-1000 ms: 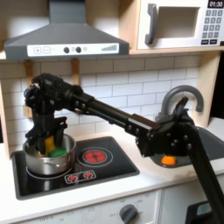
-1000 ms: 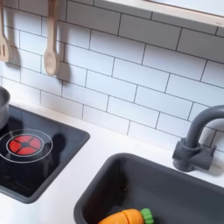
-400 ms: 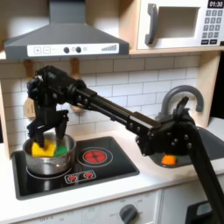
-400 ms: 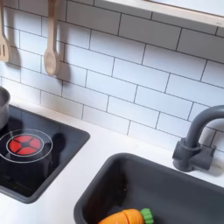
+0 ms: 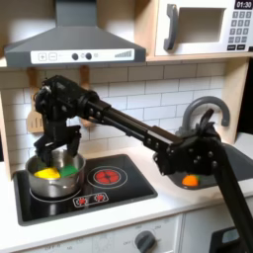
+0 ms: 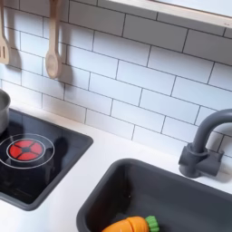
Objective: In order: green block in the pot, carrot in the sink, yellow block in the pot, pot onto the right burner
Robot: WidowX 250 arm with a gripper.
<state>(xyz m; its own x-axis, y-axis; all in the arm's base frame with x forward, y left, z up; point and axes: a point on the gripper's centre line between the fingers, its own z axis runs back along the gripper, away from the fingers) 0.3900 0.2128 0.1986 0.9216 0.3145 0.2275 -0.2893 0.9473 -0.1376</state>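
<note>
You had a range hood above the stove [image 5: 104,188], microwave beside it, spoons [image 6: 53,54] on the tiles.

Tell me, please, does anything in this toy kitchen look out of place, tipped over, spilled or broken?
Nothing stands out. The carrot lies in the sink, and the yellow block and the green block sit inside the upright pot on the first exterior view's left burner. The gripper reaches into the pot.

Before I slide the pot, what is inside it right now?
In the first exterior view, the pot holds the yellow block and the green block, side by side. The gripper reaches in past its rim. The pot's wall hides both blocks' lower parts.
</note>
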